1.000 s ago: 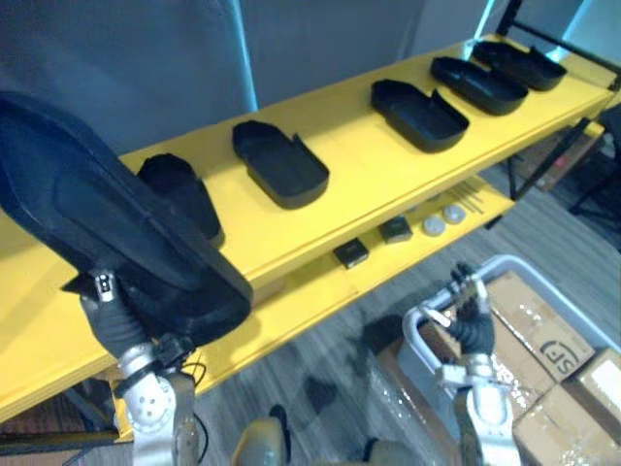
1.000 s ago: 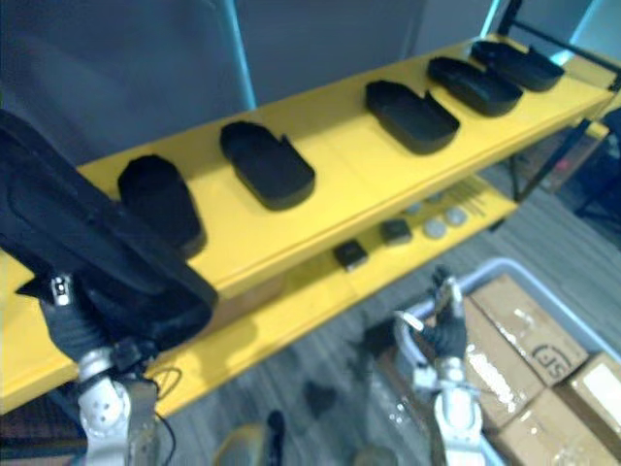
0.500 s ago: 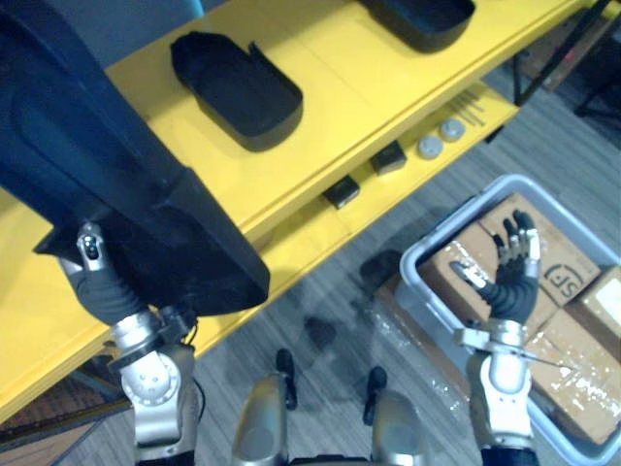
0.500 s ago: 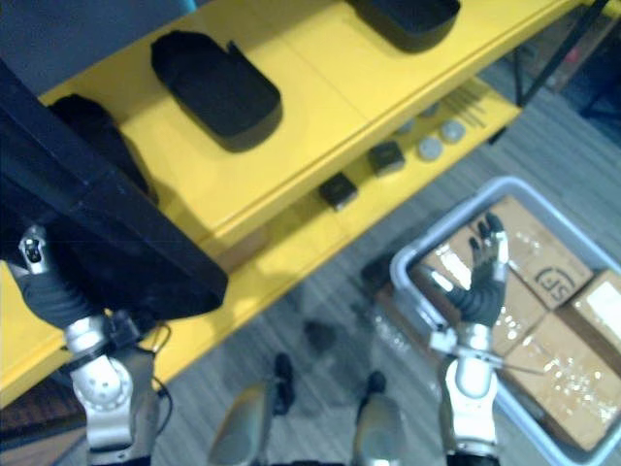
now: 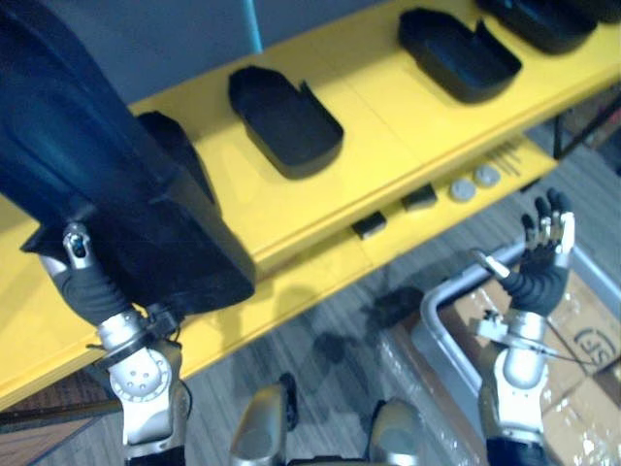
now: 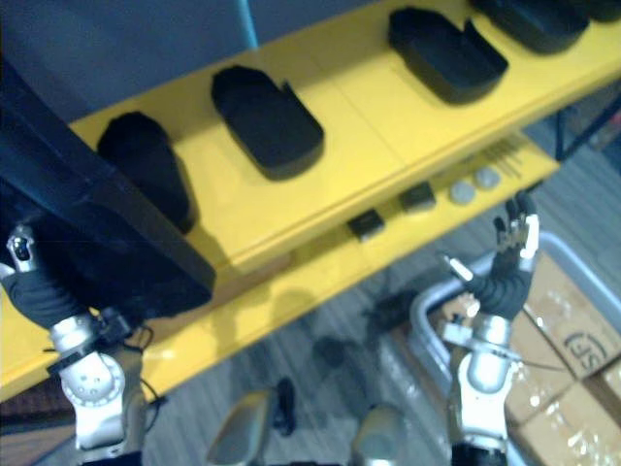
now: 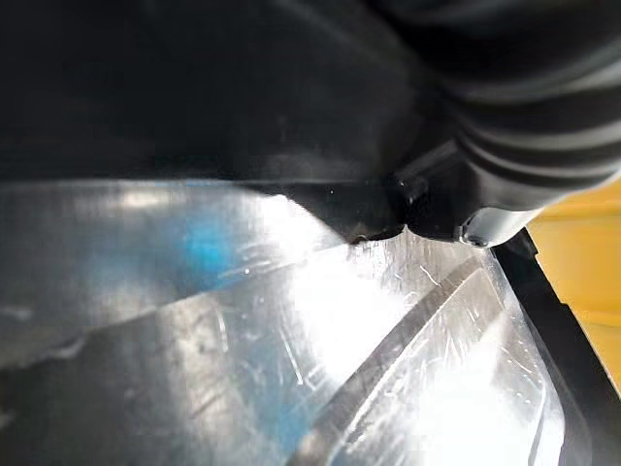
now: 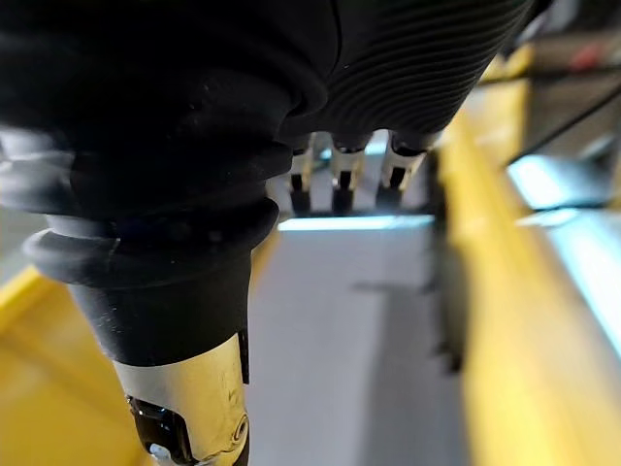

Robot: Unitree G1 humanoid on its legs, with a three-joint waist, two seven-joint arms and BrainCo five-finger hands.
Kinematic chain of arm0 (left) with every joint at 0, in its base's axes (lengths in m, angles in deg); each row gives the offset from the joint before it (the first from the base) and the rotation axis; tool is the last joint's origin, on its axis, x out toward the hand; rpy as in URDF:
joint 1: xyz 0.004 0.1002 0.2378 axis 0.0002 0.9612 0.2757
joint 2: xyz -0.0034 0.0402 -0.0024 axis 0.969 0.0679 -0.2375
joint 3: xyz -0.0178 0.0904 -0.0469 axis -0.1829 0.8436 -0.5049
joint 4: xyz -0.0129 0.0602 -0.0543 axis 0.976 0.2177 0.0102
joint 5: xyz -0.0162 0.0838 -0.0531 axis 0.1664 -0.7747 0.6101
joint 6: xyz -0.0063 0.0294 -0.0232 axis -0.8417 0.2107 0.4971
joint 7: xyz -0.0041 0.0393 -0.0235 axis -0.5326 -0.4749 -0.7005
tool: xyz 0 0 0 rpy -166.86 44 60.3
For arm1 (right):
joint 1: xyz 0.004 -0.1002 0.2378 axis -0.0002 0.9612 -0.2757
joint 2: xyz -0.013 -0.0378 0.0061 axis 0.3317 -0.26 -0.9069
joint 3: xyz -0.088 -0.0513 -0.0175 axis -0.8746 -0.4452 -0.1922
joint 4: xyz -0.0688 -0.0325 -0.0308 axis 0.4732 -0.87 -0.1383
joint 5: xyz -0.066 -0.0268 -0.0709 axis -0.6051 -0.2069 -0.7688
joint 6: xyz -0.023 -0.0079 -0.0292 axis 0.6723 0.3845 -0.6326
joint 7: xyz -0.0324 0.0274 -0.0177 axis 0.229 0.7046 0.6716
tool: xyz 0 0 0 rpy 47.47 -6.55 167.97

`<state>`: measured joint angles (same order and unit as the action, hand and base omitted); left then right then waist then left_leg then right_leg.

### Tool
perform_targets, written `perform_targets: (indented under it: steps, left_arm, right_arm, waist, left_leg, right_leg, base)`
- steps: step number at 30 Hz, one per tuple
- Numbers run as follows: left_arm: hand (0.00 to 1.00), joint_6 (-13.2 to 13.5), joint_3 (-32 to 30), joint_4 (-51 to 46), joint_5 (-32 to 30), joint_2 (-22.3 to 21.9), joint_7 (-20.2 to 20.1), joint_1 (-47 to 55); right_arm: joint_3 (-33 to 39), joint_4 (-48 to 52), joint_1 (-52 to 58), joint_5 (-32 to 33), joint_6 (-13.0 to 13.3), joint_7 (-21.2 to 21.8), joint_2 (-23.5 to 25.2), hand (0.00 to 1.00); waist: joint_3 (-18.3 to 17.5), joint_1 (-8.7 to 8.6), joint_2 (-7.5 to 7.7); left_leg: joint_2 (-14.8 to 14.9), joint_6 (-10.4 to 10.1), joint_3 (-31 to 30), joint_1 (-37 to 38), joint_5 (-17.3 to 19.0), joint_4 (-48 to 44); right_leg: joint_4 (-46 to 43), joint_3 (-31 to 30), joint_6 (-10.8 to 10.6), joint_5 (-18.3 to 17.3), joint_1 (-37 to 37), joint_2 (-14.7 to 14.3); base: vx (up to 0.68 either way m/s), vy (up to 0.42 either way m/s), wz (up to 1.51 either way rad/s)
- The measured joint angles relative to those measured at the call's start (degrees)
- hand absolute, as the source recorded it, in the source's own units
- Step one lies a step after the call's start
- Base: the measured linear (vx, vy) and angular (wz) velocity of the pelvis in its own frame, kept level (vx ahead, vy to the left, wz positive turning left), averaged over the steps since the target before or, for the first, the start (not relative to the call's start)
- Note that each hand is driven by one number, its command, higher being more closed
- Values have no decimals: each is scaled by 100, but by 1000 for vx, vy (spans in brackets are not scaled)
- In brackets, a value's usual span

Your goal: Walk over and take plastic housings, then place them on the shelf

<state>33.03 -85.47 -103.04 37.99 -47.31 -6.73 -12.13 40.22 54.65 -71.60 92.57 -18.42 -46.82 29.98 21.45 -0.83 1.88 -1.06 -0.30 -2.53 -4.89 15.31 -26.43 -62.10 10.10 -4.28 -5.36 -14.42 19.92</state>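
Observation:
A big black plastic housing (image 5: 107, 194) is held up at my left, over the left end of the yellow shelf's top board (image 5: 388, 165). My left hand (image 5: 89, 286) is under the housing, its fingers hidden behind it; the left wrist view shows the housing's glossy surface (image 7: 243, 340) close up. Several more black housings lie open side up along the top board, one (image 5: 286, 121) near the middle and one (image 5: 461, 53) further right. My right hand (image 5: 541, 262) stands raised and open, fingers (image 8: 340, 180) straight, holding nothing.
On the lower yellow board lie two small black blocks (image 5: 370, 225) and two round silver discs (image 5: 463, 190). A grey bin (image 5: 437, 301) with cardboard boxes (image 5: 592, 340) stands on the floor beneath my right hand.
The camera has tilted down and back up, shifting the whole scene. My right hand has come away from the bin's rim with its fingers spread. The housing stays held at my left.

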Motion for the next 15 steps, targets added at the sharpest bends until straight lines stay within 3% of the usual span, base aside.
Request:
perform_targets:
  steps: [1,2,3,4,5,6,8,10,15]
  left_arm:
    - [100,-86,12,-23,0,-18,-1,-47]
    - [100,-141,26,-22,9,-34,1,-76]
    - [100,-234,84,-21,80,-56,4,-125]
    - [100,-288,96,-21,131,-78,4,-127]
    - [100,-414,128,-15,134,-112,-27,-139]
    - [100,-459,186,-6,134,-129,-68,-131]
    - [100,-477,319,26,153,-397,-195,24]
    - [100,-520,432,20,180,-490,-312,55]
    - [100,-575,604,3,339,-516,-578,194]
  right_arm:
    - [-133,39,-57,70,45,174,-9,0]
    - [-187,80,-73,102,45,246,-11,0]
    - [-270,190,-118,110,41,378,-12,0]
    - [-339,251,-192,130,36,479,-15,0]
    - [-478,440,-195,182,13,572,-23,0]
    - [-558,481,-199,172,-11,590,-31,0]
    - [-754,412,-262,141,-285,590,-184,0]
    - [-824,399,-262,30,-436,636,-254,0]
    - [-823,565,-126,11,-586,643,-246,0]
  waist:
    - [-99,0,-54]
    - [-165,2,-72]
    - [-285,21,-53]
    - [-327,50,-54]
    - [-412,32,59]
    - [-429,4,92]
    - [-509,107,-223]
    - [-567,140,-349]
    - [-595,139,-279]
  left_leg:
    - [68,-15,-228,132,-9,139]
    - [94,-31,-346,175,-18,218]
    - [147,-52,-543,245,-30,335]
    - [171,-70,-695,290,-39,415]
    - [130,-212,-817,269,17,346]
    - [132,-379,-839,280,138,290]
    - [425,-454,-808,275,199,201]
    - [627,-588,-616,302,62,368]
    - [749,-621,-13,559,-569,1219]
  right_leg:
    - [733,-43,49,-507,13,-275]
    - [1261,-86,44,-627,47,-434]
    - [2437,-222,8,-675,79,-716]
    - [3224,-366,-37,-628,109,-878]
    - [4263,-638,-28,-200,322,-1009]
    - [4311,-727,-274,411,478,-1009]
    - [4255,-413,-173,188,698,-1153]
    - [4283,7,-66,67,930,-1173]
    - [4567,740,27,-70,1471,-1006]
  base:
    - [275,-114,87]
    - [284,-130,99]
    - [286,-176,86]
    - [339,-239,140]
    - [321,-285,152]
    - [229,-254,150]
    - [190,-202,85]
    - [181,-175,94]
    - [65,-122,82]
